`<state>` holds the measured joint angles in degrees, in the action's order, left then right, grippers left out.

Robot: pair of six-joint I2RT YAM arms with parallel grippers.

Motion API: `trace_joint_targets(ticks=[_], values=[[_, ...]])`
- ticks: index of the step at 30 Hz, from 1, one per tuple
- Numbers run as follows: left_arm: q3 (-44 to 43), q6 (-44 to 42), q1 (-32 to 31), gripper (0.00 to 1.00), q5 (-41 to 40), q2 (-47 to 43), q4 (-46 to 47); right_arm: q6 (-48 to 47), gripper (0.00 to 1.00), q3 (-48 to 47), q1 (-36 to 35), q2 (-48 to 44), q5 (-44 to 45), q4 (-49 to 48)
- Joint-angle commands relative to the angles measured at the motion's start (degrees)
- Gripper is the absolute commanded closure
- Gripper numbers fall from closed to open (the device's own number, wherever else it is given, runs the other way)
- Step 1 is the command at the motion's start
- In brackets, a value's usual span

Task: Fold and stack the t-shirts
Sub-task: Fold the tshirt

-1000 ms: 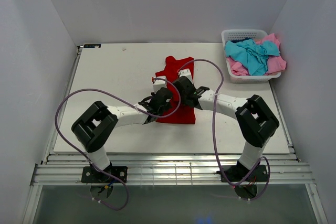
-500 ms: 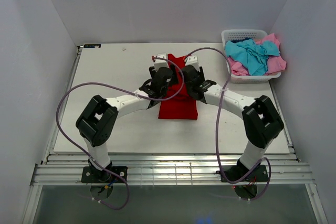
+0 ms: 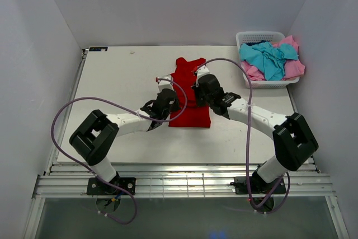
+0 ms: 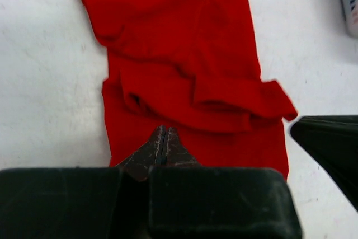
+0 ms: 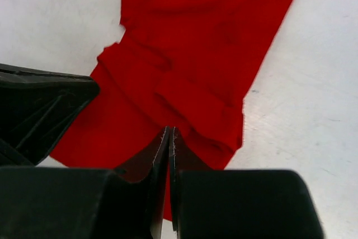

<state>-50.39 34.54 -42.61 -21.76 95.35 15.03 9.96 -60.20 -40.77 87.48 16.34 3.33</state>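
A: Top view. Where is the red t-shirt [image 3: 193, 117] lying relative to the grippers?
B: It's lying flat on the table [image 3: 120, 82] as a long strip, running between them. The left gripper [image 3: 166, 94] is sitting at its left edge and the right gripper [image 3: 200, 85] at its right edge. The far end is reaching past both, and the near end is trailing back toward the wrists.
A: Jaws?
B: The arm bodies are covering the tips from above, so I'm not reading them here. The turquoise t-shirt [image 3: 269, 57] and pink t-shirt [image 3: 295, 66] are lying heaped in the basket [image 3: 258, 36], well off beyond the right gripper's outer side.
A: Left wrist?
B: The left gripper [image 4: 164, 138] is showing its fingers pressed together, with only a hairline slit. The red t-shirt [image 4: 184, 54] is lying under the tips and stretching ahead, with a bunched fold just in front. The frame is cutting off its far end. Can't tell whether any cloth is caught in the tips. A dark body, probably the right gripper [image 4: 330, 144], is poking in at right.
A: Right wrist?
B: The right gripper [image 5: 169, 138] is closed too, fingers meeting. The red t-shirt [image 5: 196, 54] is running ahead and slanting right, with a ridge of folds just past the tips. The gripper body is hiding the near hem. Again I can't tell if it's pinching cloth. The left gripper [image 5: 39, 104] is showing as a black wedge at left, overlapping the shirt's edge.
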Motion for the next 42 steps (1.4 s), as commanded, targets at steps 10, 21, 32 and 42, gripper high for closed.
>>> trace_joint_targets(ticks=[10, 21, 32, 42], values=[[4.77, 5.09, -1.16, 1.00, 10.77, 0.62, 5.10, 3.40, 0.92, -1.23, -0.18, 9.37, -15.46, -3.95], [6.97, 7.11, -1.51, 1.00, 12.18, 3.61, 7.91, 3.23, 0.92, -2.98, -0.10, 13.85, -13.70, -3.51], [11.62, 8.70, -1.51, 1.00, 13.32, 5.81, 10.37, 1.56, 0.92, -5.89, 0.78, 18.60, -8.96, -3.42], [17.16, 10.19, -1.60, 1.00, 13.67, 4.40, 12.04, -1.16, 0.92, -12.30, 3.33, 23.52, -4.83, -0.35]])
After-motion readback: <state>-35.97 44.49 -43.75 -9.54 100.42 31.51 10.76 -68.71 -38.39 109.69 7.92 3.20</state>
